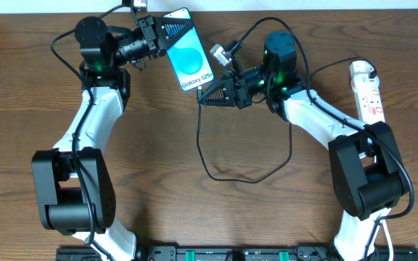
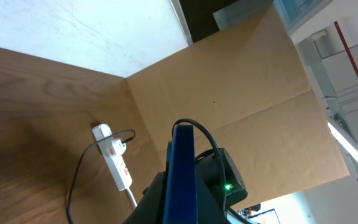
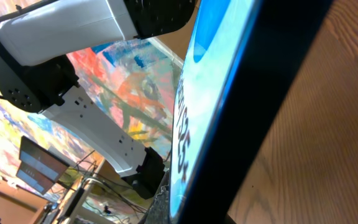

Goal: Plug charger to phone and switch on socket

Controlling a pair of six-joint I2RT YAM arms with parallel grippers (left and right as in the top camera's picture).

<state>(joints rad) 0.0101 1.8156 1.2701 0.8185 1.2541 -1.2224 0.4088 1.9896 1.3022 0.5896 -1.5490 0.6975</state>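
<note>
Phone was held tilted above the worktop, clamped in the left gripper. Charger was pinched at its plug end by the closed right gripper, just beside the phone's lower edge. Socket was seen at the worktop's right edge.

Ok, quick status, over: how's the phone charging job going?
Left end effector shut on phone. Right end effector shut on charger, tip at phone's lower edge. Socket untouched, far right. Nothing in the way.
</note>
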